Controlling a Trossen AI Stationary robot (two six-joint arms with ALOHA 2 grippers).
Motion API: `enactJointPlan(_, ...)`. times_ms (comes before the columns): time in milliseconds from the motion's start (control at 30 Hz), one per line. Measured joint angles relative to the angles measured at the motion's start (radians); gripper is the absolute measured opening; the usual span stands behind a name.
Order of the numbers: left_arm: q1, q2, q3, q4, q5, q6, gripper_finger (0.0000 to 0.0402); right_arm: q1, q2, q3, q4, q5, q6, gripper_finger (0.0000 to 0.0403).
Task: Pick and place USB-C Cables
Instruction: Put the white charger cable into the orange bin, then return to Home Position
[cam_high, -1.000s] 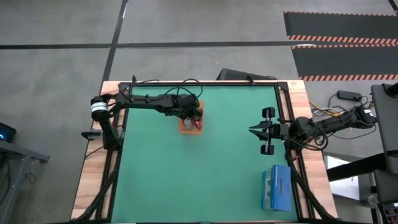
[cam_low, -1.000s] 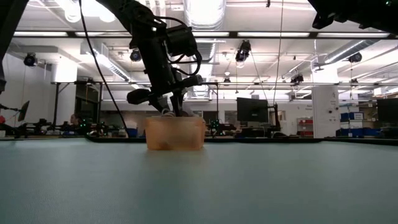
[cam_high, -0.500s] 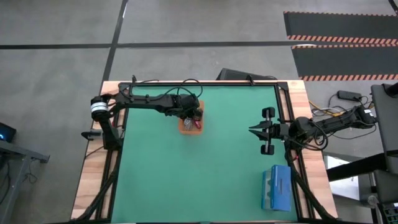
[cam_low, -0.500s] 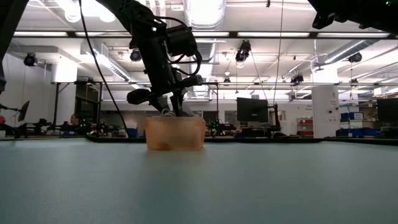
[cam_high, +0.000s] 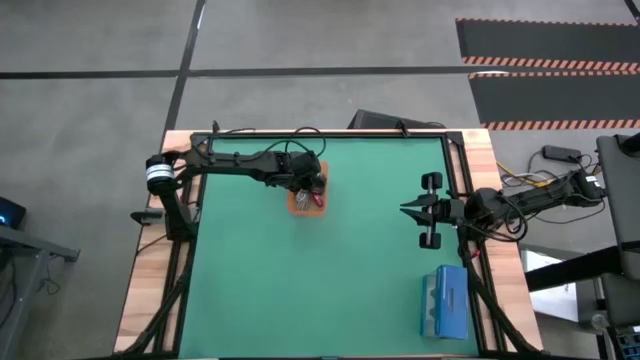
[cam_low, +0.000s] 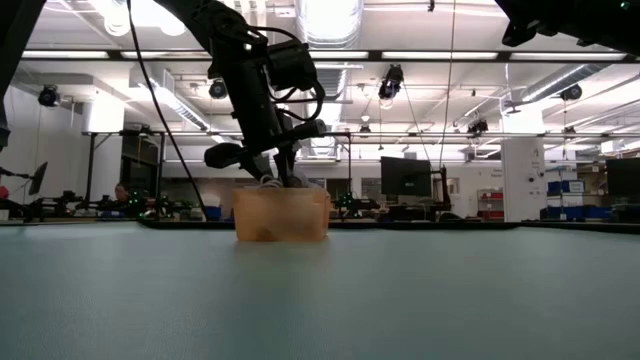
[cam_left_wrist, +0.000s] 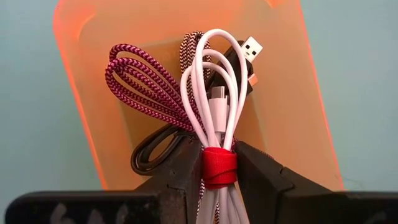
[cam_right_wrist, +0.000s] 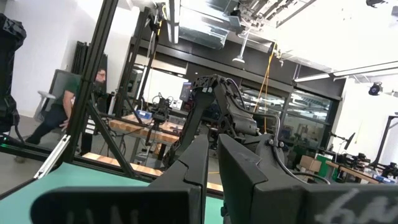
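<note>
The orange bin (cam_high: 306, 198) stands on the green mat near its far left; in the low view the orange bin (cam_low: 281, 214) sits under my left arm. My left gripper (cam_high: 309, 189) hangs over it, pointing down, shut on the white cable bundle (cam_left_wrist: 216, 93). In the left wrist view the dark red braided cable (cam_left_wrist: 142, 83), a black cable (cam_left_wrist: 151, 155) and a grey braided cable (cam_left_wrist: 189, 47) lie in the bin beneath the white one. My right gripper (cam_high: 408, 209) waits, shut, above the mat near its right edge. My left gripper pinches the white cable bundle at its red strap (cam_left_wrist: 219, 167), between the two fingers, coming from above and pointing down into the bin. The fingers lie across the bundle. Its looped end (cam_left_wrist: 214, 59) with the plugs reaches over the other cables; whether it rests on them I cannot tell.
A blue box (cam_high: 444, 303) lies at the mat's near right corner. The black frame rails (cam_high: 459, 180) run along the table's edges. The middle of the green mat (cam_high: 330, 270) is bare. A person (cam_right_wrist: 65, 112) sits in the room beyond the table.
</note>
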Motion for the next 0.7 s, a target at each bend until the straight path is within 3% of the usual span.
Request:
enactJointPlan(300,0.000,0.000,0.000,0.001,0.005,0.000,0.0099,0.000,0.000,0.000,0.000,0.000,0.000,0.0028)
enactJointPlan(700,0.000,0.000,0.000,0.001,0.008,0.000,0.0227,0.000,0.000,0.000,0.000,0.000,0.000,0.0028)
